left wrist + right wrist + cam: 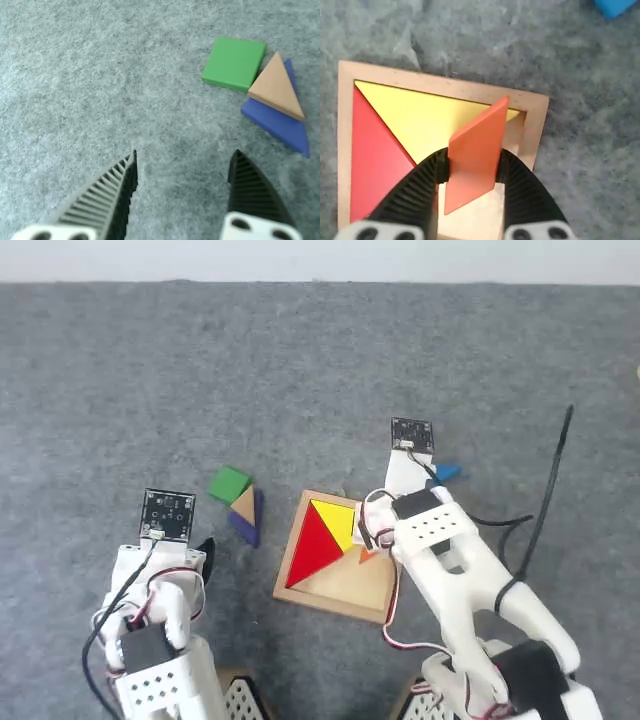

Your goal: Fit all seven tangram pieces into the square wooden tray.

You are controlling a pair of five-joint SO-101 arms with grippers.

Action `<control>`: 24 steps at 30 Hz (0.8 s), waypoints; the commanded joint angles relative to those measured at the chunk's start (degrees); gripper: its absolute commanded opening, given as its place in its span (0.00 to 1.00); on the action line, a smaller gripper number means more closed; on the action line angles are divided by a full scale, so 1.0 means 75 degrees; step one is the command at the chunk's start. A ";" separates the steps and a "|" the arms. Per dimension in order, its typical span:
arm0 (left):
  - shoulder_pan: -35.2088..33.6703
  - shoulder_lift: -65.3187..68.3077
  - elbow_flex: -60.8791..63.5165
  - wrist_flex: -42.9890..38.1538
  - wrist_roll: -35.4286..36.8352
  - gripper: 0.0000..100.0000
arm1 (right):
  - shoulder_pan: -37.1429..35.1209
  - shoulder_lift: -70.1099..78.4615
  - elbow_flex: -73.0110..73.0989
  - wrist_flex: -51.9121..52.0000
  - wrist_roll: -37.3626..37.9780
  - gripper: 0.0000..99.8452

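Observation:
The square wooden tray [330,590] lies between the arms and holds a red triangle [315,543] and a yellow triangle [338,521]. My right gripper [470,172] is shut on an orange parallelogram [475,152], held tilted over the tray [532,125] beside the yellow triangle [425,117]. A green square [229,484], a tan triangle [244,505] and a dark blue piece [247,527] lie on the carpet left of the tray. My left gripper [182,172] is open over bare carpet, short of the green square [234,63] and tan triangle [276,87]. A light blue piece [447,473] lies beyond the right arm.
Grey carpet covers the whole table. A black cable [548,490] runs along the right side. The far half of the carpet is open room.

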 commanded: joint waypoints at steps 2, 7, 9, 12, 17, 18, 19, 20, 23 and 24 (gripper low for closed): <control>0.0000 0.0035 -0.0053 -0.0023 -0.0082 0.28 | -0.0076 -0.0275 0.0035 -0.0111 0.0387 0.01; 0.0000 0.0035 -0.0053 -0.0023 -0.0082 0.28 | -0.0088 -0.0275 0.0047 -0.0111 0.0903 0.11; 0.0000 0.0035 -0.0053 -0.0023 -0.0082 0.28 | -0.0088 -0.0275 0.0047 -0.0111 0.0891 0.21; 0.0000 0.0035 -0.0053 -0.0023 -0.0082 0.28 | -0.0088 -0.0275 0.0117 -0.0111 0.0891 0.32; 0.0000 0.0035 -0.0053 -0.0023 -0.0082 0.28 | -0.0088 -0.0346 0.0293 -0.0182 0.0879 0.34; 0.0000 0.0035 -0.0053 -0.0023 -0.0082 0.28 | -0.0088 -0.0346 0.0281 -0.0182 0.0879 0.33; 0.0000 0.0035 -0.0053 -0.0023 -0.0082 0.28 | -0.0076 -0.0358 0.0281 -0.0252 0.0879 0.33; 0.0000 0.0035 -0.0053 -0.0023 -0.0082 0.28 | -0.0029 -0.0358 0.0281 -0.0381 0.0879 0.32; 0.0000 0.0035 -0.0053 -0.0023 -0.0082 0.28 | 0.0287 -0.0381 0.0246 -0.0627 0.0879 0.31; 0.0000 0.0035 -0.0053 -0.0023 -0.0082 0.28 | 0.0358 -0.0428 0.0223 -0.0604 0.0891 0.31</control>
